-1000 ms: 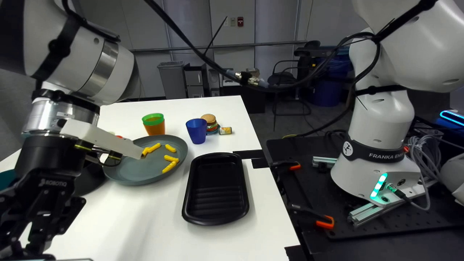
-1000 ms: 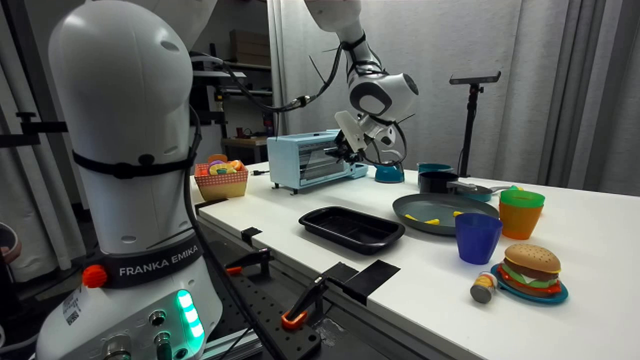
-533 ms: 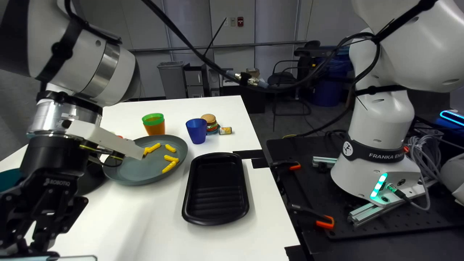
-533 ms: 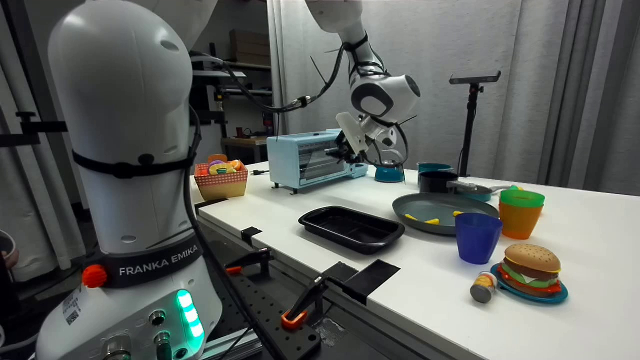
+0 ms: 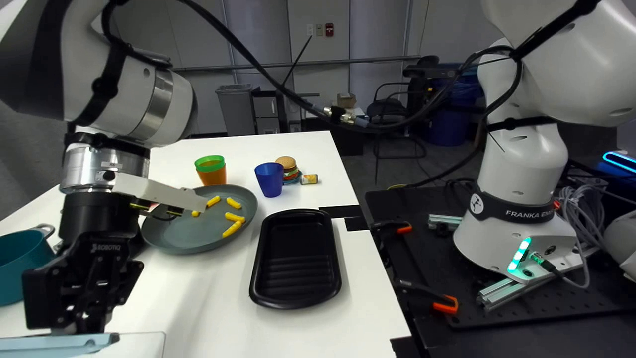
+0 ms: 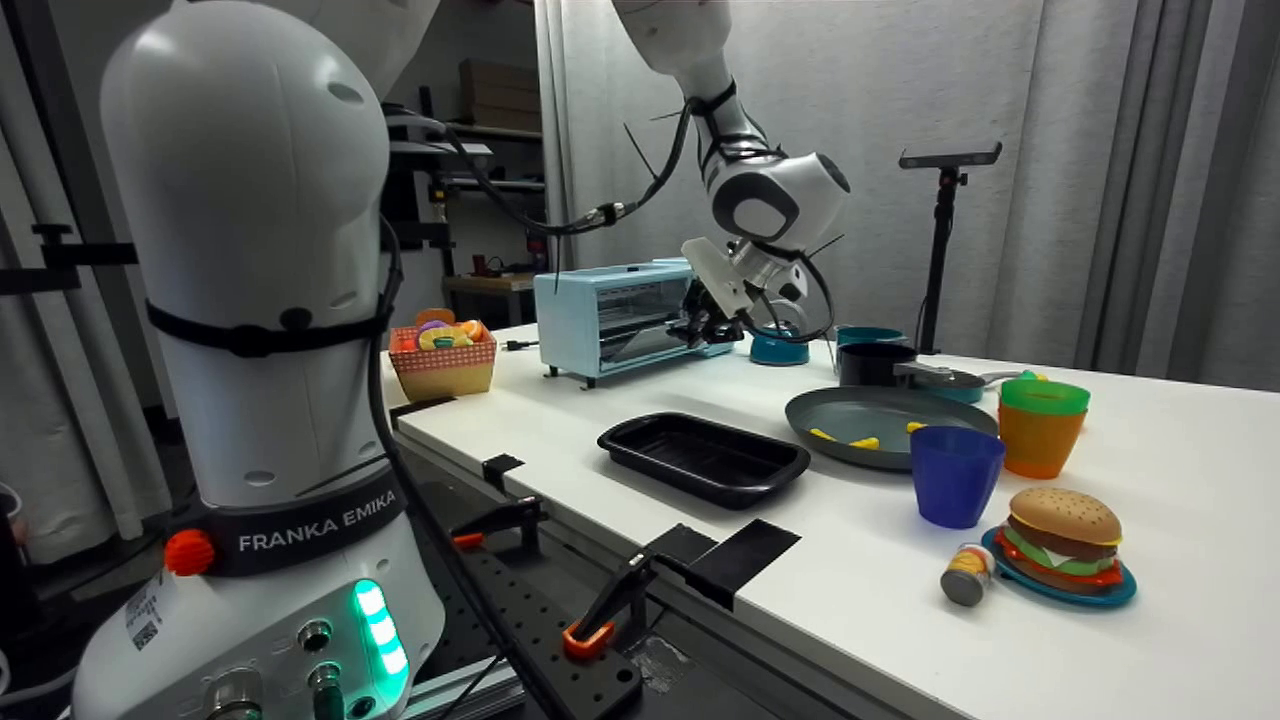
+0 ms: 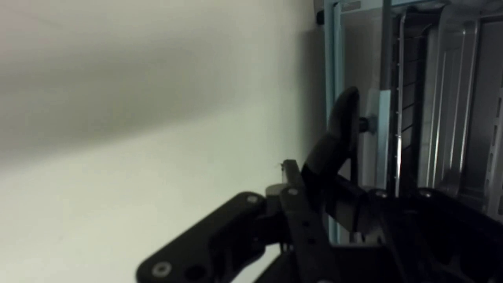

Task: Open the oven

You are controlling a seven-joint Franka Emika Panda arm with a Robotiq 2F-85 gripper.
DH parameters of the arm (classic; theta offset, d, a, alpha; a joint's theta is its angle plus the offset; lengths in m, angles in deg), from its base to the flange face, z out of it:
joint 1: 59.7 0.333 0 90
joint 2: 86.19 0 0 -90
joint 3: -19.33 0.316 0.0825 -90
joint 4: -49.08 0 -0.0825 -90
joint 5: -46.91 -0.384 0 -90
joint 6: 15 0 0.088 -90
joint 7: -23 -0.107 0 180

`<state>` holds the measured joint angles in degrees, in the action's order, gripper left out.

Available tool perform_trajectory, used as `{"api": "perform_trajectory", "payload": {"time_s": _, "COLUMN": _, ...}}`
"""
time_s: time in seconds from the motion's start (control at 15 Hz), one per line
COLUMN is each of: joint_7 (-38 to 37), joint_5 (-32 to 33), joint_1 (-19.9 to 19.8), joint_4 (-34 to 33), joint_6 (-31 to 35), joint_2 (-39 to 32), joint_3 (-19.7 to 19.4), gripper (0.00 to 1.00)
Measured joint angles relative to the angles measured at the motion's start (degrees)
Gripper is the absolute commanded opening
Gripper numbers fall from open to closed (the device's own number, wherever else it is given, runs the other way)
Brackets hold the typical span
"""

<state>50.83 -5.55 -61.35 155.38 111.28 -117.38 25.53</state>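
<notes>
The light-blue toaster oven (image 6: 568, 320) stands at the back of the table in an exterior view. Its glass door (image 6: 640, 345) is tilted partly open. The door's light-blue edge (image 5: 59, 342) shows at the bottom left in an exterior view. In the wrist view the dark door handle (image 7: 345, 116) runs between my fingers, and my gripper (image 7: 316, 182) is shut on it. The oven's rack and metal interior (image 7: 452, 98) show beyond the door. My gripper also shows at the door in both exterior views (image 5: 82, 323) (image 6: 692, 328), where the fingers hide the handle.
A black baking pan (image 5: 296, 258) and a grey plate (image 5: 198, 228) with yellow pieces lie in front. A blue cup (image 5: 270, 179), stacked green and orange cups (image 5: 211, 170) and a toy burger (image 6: 1062, 535) stand farther along. A teal pot (image 5: 22, 266) is near the arm. A basket (image 6: 442, 365) stands beside the oven.
My gripper has moved outward and down from the oven with the handle. The door has tilted further open, and more of its edge and glass shows in an exterior view.
</notes>
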Motion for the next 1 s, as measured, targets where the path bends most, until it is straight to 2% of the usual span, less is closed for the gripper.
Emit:
{"api": "perform_trajectory", "payload": {"time_s": 0.6, "joint_7": -5.0, "joint_5": 10.2, "joint_1": 1.3, "joint_4": -0.3, "joint_6": 4.6, "joint_2": -1.2, "joint_3": -0.1, "gripper": 0.04}}
{"api": "perform_trajectory", "payload": {"time_s": 1.0, "joint_7": -14.3, "joint_5": 20.6, "joint_1": 3.3, "joint_4": -0.2, "joint_6": 8.1, "joint_2": -0.8, "joint_3": -0.2, "gripper": 0.04}}
